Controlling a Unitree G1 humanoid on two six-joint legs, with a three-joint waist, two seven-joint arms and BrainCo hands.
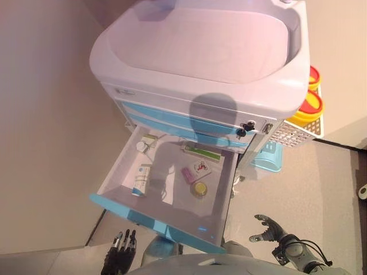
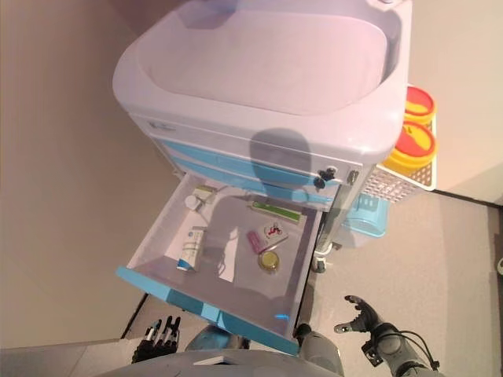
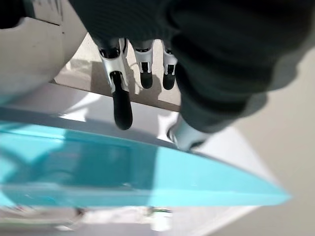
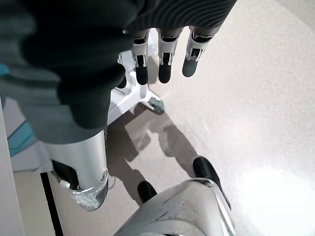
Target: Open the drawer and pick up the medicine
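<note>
The drawer [image 1: 166, 220] is pulled fully out of the cart [image 1: 200, 63], so its inside is open from above. Its floor is partly taken up by a tube [image 1: 141, 179], a pink box [image 1: 195, 169], a round tin [image 1: 199, 189] and a green box [image 1: 201, 152]; bare floor is left between tube and tin. The rear corner is overhung by the cart's upper drawers [image 1: 172, 117].
</note>
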